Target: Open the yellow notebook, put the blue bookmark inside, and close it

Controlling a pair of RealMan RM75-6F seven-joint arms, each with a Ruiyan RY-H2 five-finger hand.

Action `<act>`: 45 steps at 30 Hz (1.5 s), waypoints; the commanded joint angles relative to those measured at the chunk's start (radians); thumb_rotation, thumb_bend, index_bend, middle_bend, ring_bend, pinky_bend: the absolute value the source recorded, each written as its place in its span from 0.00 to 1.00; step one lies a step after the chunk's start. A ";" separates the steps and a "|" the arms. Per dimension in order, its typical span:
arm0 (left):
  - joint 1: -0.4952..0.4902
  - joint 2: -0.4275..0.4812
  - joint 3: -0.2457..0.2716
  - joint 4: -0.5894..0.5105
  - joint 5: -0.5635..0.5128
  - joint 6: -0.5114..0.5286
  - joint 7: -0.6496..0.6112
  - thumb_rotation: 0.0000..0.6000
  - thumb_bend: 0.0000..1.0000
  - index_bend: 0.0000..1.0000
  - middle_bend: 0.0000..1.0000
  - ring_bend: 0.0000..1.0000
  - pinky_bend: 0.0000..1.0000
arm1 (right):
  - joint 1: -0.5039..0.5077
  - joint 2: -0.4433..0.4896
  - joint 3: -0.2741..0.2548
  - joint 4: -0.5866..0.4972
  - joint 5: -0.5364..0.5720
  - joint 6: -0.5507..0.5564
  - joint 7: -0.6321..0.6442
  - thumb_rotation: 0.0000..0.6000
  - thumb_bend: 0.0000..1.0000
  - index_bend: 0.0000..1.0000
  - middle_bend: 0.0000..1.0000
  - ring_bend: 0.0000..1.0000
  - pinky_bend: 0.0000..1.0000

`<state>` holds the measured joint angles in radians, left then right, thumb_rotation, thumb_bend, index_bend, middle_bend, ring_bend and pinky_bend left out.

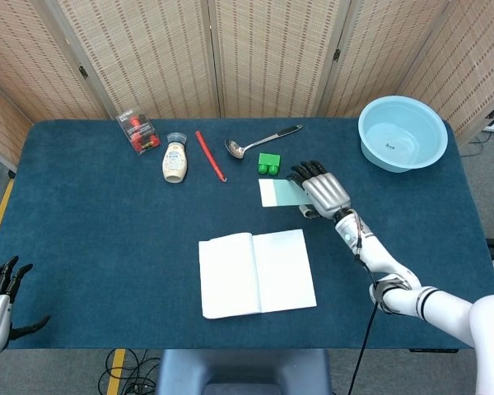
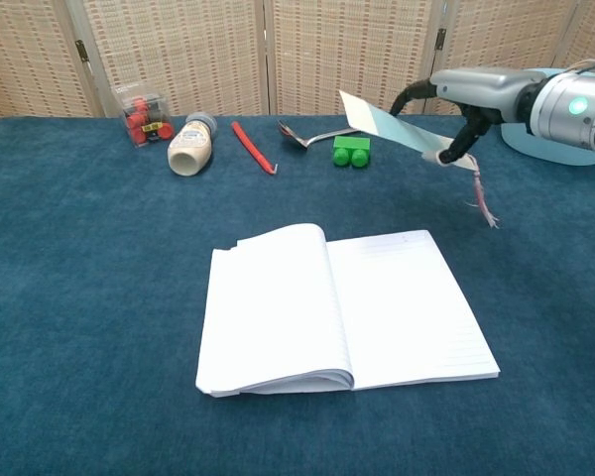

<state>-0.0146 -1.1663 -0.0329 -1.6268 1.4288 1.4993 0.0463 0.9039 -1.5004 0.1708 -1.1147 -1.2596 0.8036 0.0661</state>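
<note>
The notebook (image 1: 257, 273) (image 2: 342, 312) lies open on the blue table, white pages up. My right hand (image 1: 319, 188) (image 2: 454, 111) holds the pale blue bookmark (image 1: 277, 192) (image 2: 382, 123) in the air, beyond the notebook's far right corner. The bookmark tilts up toward the left, and its pink tassel (image 2: 483, 195) dangles below the hand. My left hand (image 1: 0, 301) hangs at the table's near left corner with fingers spread, holding nothing.
Along the far side lie a red-capped box (image 1: 138, 132), a small bottle (image 1: 175, 161), a red stick (image 1: 210, 155), a metal ladle (image 1: 262, 141) and a green block (image 1: 268, 164). A light blue bowl (image 1: 402, 132) stands at the far right.
</note>
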 commanded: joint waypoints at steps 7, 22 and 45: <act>0.004 0.005 -0.001 0.000 -0.007 0.002 0.007 1.00 0.07 0.15 0.04 0.04 0.15 | 0.029 -0.056 0.021 0.039 -0.178 0.105 0.294 1.00 0.27 0.30 0.10 0.00 0.00; 0.000 0.006 -0.003 -0.006 -0.009 -0.007 0.020 1.00 0.07 0.15 0.04 0.04 0.15 | 0.058 -0.088 0.005 0.137 -0.252 0.138 0.374 1.00 0.27 0.30 0.10 0.00 0.00; 0.000 0.009 -0.001 -0.009 -0.009 -0.009 0.021 1.00 0.07 0.15 0.04 0.04 0.15 | 0.103 -0.102 -0.331 0.360 -0.704 0.389 0.320 1.00 0.27 0.30 0.12 0.00 0.00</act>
<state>-0.0145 -1.1577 -0.0340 -1.6354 1.4199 1.4899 0.0671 1.0071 -1.5888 -0.1304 -0.7839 -1.9323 1.1679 0.3866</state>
